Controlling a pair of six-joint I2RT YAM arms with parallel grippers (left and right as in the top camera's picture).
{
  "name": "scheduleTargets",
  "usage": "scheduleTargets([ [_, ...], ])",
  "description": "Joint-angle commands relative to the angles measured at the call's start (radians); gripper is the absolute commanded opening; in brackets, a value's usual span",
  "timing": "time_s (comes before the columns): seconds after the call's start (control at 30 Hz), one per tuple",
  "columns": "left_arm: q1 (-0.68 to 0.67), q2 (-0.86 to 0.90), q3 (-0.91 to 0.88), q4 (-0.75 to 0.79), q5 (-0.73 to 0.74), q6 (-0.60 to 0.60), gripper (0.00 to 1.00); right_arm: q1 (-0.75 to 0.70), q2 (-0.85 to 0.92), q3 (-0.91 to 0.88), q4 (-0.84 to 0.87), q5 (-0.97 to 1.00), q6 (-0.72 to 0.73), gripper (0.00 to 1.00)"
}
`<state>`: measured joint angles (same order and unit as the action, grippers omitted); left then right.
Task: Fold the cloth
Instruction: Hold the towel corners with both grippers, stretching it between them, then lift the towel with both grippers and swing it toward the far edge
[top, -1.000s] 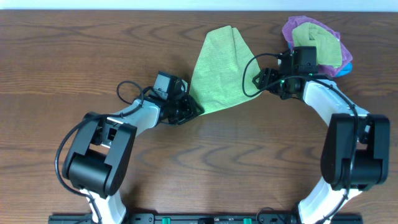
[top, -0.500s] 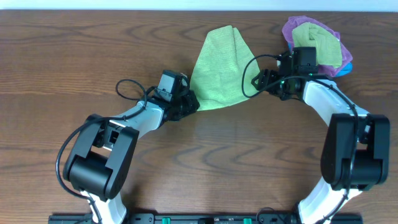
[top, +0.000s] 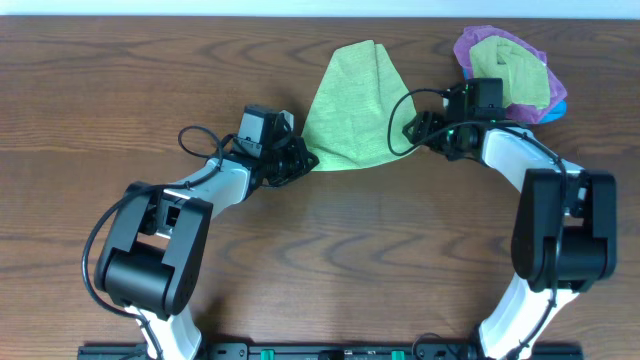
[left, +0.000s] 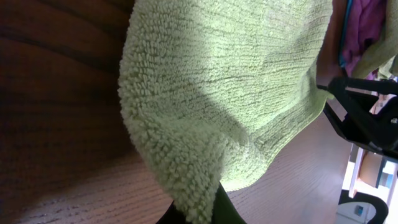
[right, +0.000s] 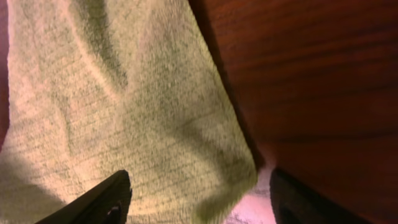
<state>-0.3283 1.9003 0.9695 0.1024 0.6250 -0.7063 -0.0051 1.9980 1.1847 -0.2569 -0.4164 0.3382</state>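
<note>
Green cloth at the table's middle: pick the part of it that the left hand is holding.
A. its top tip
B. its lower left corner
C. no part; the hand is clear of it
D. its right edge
B: in the overhead view the left hand meets the green cloth at its lower left corner, and the left wrist view shows that corner bunched up in its grip.

Green cloth (top: 352, 105) lies as rough triangle, table (top: 350, 260) centre-top. L gripper (top: 304, 160) at lower-left corner, R gripper (top: 411, 129) at right edge.
</note>
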Motion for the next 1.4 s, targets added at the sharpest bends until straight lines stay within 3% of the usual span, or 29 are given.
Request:
scheduleTargets([
  [0.0, 0.005, -0.004, -0.003, 0.000, 0.024, 0.004, 0.06, 0.000, 0.052, -0.010, 0.014, -0.007, 0.060, 0.63],
  [0.07, 0.005, -0.004, -0.003, 0.000, 0.030, 0.004, 0.06, 0.003, 0.065, -0.010, 0.023, -0.022, 0.077, 0.56],
  [0.37, 0.009, -0.004, -0.003, 0.000, 0.031, 0.003, 0.06, 0.033, 0.084, -0.010, 0.006, -0.070, 0.077, 0.56],
  [0.43, 0.015, -0.005, -0.003, 0.001, 0.033, 0.003, 0.06, 0.036, 0.084, -0.010, -0.022, -0.074, 0.076, 0.45],
  [0.47, 0.019, -0.005, -0.003, 0.002, 0.037, 0.003, 0.06, 0.037, 0.084, -0.010, -0.032, -0.072, 0.070, 0.34],
  [0.53, 0.033, -0.005, -0.003, 0.004, 0.054, 0.003, 0.06, 0.037, 0.084, -0.010, -0.030, -0.071, 0.065, 0.02],
  [0.7, 0.070, -0.024, 0.012, -0.010, 0.098, 0.003, 0.06, 0.037, 0.048, -0.007, 0.042, -0.180, 0.050, 0.01],
  [0.9, 0.122, -0.137, 0.088, -0.023, 0.074, 0.002, 0.06, 0.050, -0.114, -0.006, 0.107, -0.217, 0.051, 0.01],
  [1.03, 0.148, -0.167, 0.206, -0.028, 0.017, -0.066, 0.06, 0.067, -0.224, 0.008, 0.219, -0.214, 0.089, 0.01],
  [1.37, 0.173, -0.103, 0.496, -0.050, -0.163, -0.033, 0.06, 0.070, -0.133, 0.285, 0.248, -0.098, 0.109, 0.01],
])
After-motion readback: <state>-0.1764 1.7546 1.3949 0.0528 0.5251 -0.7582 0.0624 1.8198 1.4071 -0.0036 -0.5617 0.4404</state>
